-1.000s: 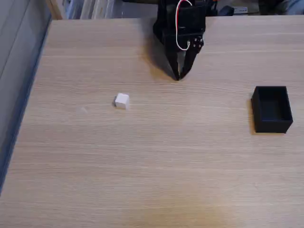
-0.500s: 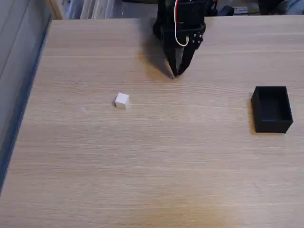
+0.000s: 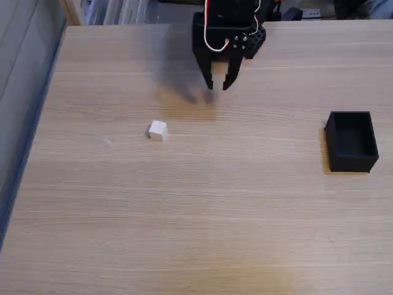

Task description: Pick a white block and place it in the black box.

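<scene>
Pale wood counter [image 3: 202, 209], white block [image 3: 158, 130] lying untouched left of centre, black box [image 3: 350, 141] well apart at right, open-topped to receive it. Gripper [image 3: 219, 85] at far edge, fingers slightly apart, empty

Office or study; wooden desk [image 3: 184, 203] (shelved books [image 3: 113, 9])

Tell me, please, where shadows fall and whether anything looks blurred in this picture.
In the fixed view, the gripper looks slightly motion-blurred and casts a soft shadow on the table to its left; the white block and black box are sharp, with little shadow.
</scene>
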`<state>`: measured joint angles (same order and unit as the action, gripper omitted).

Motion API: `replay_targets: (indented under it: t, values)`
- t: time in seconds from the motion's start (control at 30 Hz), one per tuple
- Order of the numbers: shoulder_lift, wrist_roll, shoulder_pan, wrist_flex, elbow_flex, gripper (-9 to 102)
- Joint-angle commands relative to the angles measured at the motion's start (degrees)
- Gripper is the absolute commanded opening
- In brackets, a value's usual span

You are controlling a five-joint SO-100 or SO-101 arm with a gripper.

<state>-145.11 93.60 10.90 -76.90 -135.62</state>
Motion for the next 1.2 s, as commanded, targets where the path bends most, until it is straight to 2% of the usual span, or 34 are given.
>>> replay_targets:
  t: [0.0, 0.17, 0.37, 1.17]
  values:
    - [5.1, 1.49, 4.83, 1.76, 4.31, 15]
    - [11.43, 8.09, 12.66, 2.9, 5.71, 22]
    - [19.51, 12.74, 18.81, 5.71, 9.58, 24]
    - [41.13, 17.84, 26.63, 8.61, 21.18, 25]
